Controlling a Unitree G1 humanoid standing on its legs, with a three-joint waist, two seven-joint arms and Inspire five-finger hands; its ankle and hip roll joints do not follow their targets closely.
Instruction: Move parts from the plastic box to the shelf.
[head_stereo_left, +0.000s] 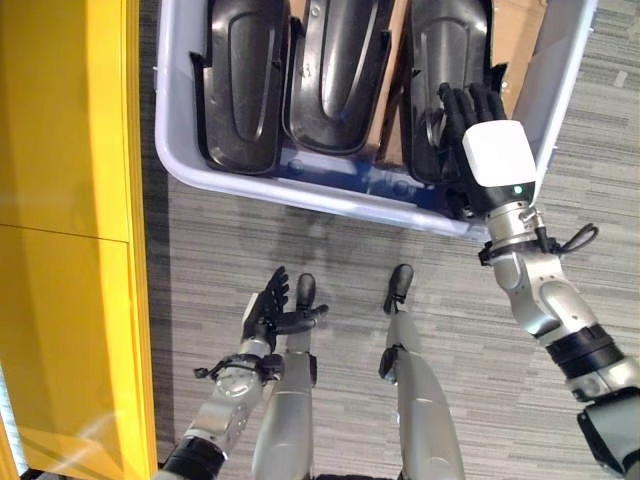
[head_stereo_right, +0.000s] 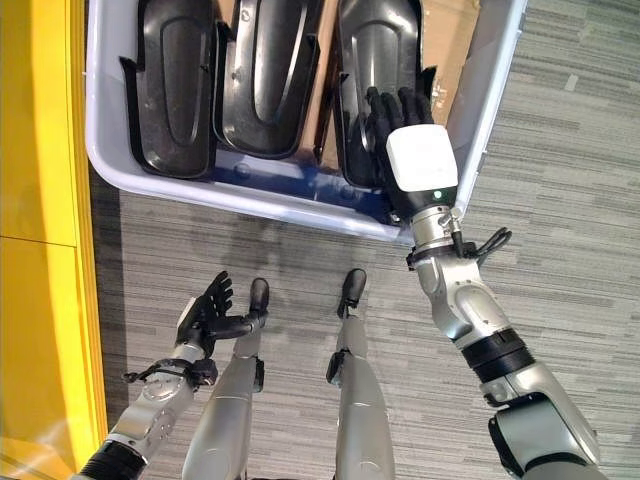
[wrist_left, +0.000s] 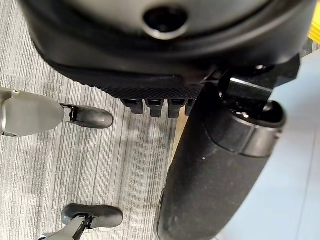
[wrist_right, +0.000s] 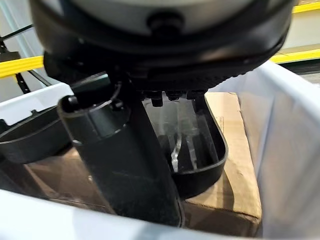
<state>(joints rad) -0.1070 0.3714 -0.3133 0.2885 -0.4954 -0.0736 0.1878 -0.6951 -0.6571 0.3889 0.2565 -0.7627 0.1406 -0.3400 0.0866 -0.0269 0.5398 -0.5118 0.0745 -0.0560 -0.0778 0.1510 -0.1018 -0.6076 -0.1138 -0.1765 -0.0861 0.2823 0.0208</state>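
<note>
A pale grey-blue plastic box (head_stereo_left: 300, 195) stands on the floor ahead and holds three black moulded parts side by side: a left part (head_stereo_left: 240, 80), a middle part (head_stereo_left: 335, 70) and a right part (head_stereo_left: 445, 50). My right hand (head_stereo_left: 495, 155), with a white cover on its back, reaches over the box's near rim and its straight fingers lie over the near end of the right part (wrist_right: 200, 165), hand open. My left hand (head_stereo_left: 268, 312) hangs low over the floor with its fingers spread, open and holding nothing.
A yellow shelf (head_stereo_left: 65, 240) runs along the left side, close to the box's left wall. Brown cardboard (wrist_right: 230, 150) lies under the parts inside the box. Grey striped carpet (head_stereo_left: 420, 250) covers the floor around.
</note>
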